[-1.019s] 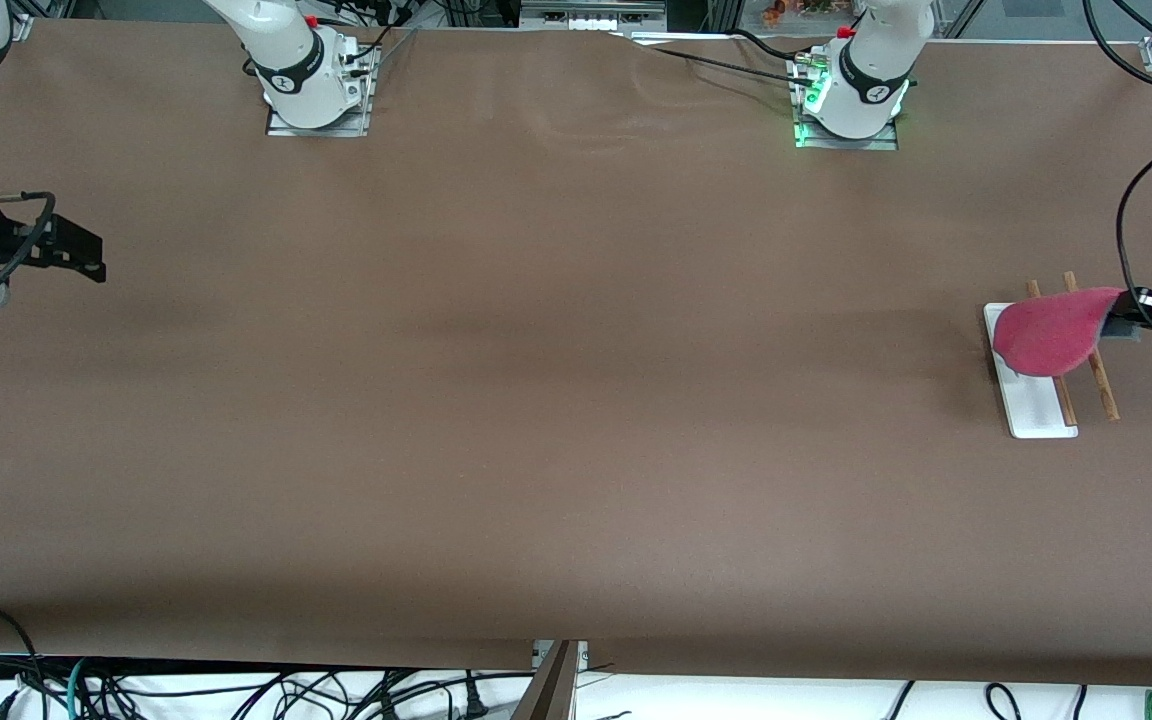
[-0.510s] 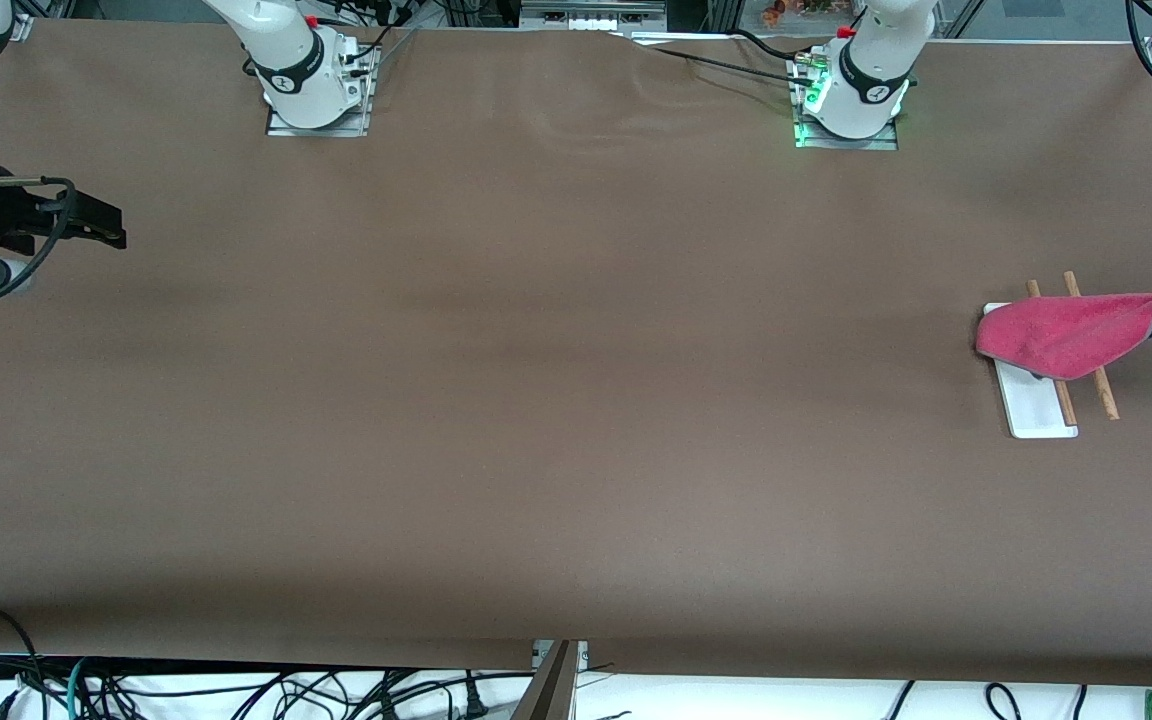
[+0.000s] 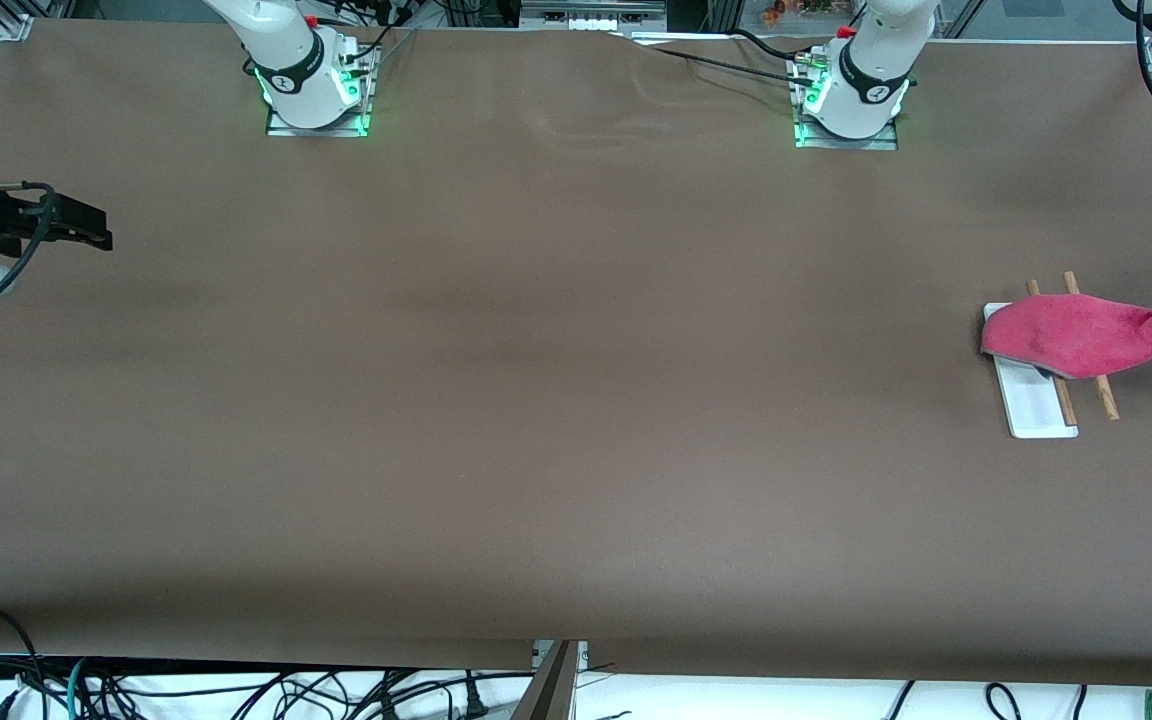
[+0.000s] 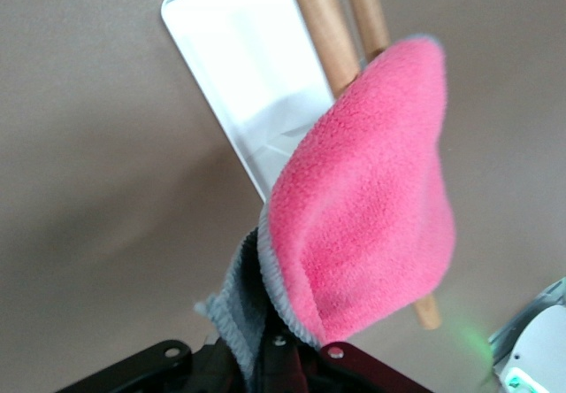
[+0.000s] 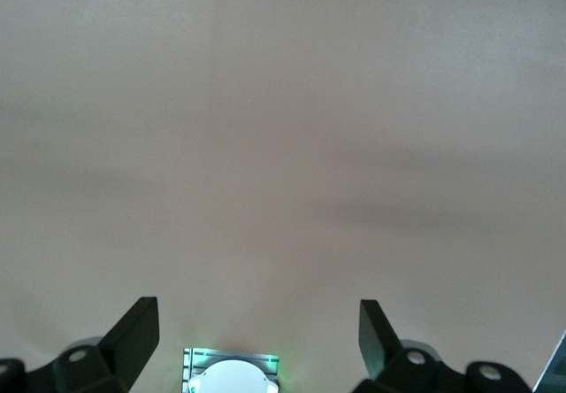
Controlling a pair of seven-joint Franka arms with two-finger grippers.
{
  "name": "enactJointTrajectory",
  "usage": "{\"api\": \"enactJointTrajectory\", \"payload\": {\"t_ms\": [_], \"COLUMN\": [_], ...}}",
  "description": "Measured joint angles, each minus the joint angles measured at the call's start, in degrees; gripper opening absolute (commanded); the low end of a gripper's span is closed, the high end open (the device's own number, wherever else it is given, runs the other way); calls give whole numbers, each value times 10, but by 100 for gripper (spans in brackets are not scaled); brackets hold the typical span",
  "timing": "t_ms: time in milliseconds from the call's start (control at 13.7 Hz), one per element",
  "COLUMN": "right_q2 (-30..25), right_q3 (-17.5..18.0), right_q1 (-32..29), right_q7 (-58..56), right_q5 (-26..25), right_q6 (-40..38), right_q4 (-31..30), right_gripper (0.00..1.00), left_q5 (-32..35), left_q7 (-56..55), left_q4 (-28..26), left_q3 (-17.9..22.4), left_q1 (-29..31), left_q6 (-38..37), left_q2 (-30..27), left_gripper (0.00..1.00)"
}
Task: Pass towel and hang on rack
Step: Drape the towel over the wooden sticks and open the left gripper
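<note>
Brown table [image 3: 536, 400]; rack [image 3: 1036, 405] at left arm's end.

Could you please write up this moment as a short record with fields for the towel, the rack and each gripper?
towel: pink-red towel with grey edge, draped over the rack's two rods, one corner pinched by the left gripper
rack: white-based rack with two wooden rods, at the left arm's end of the table
left gripper: left gripper shut on the towel's corner, beside the rack
right gripper: right gripper open and empty, waiting over bare table at the right arm's end
table: brown-covered table
</note>
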Motion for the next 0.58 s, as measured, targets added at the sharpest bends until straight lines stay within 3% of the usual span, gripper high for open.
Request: {"api": "enactJointTrajectory", "payload": {"t_ms": [73,146,582], "right_q2": [0,0,1], "right_q3": [0,1,1], "right_q1": [0,0,0], "right_q7": [0,0,0], "right_q5": [0,0,0], "right_q6": [0,0,0], "right_q4": [0,0,0], "right_gripper": [100,100,100], "left_q5": [0,0,0], "left_q7": [8,11,16], "left_q4": [0,-1,11], "left_q3": [0,0,-8], "left_q1": [5,8,11], "left_q6": [6,12,25], "left_q2": [4,8,1], "left_gripper": [68,100,100]}}
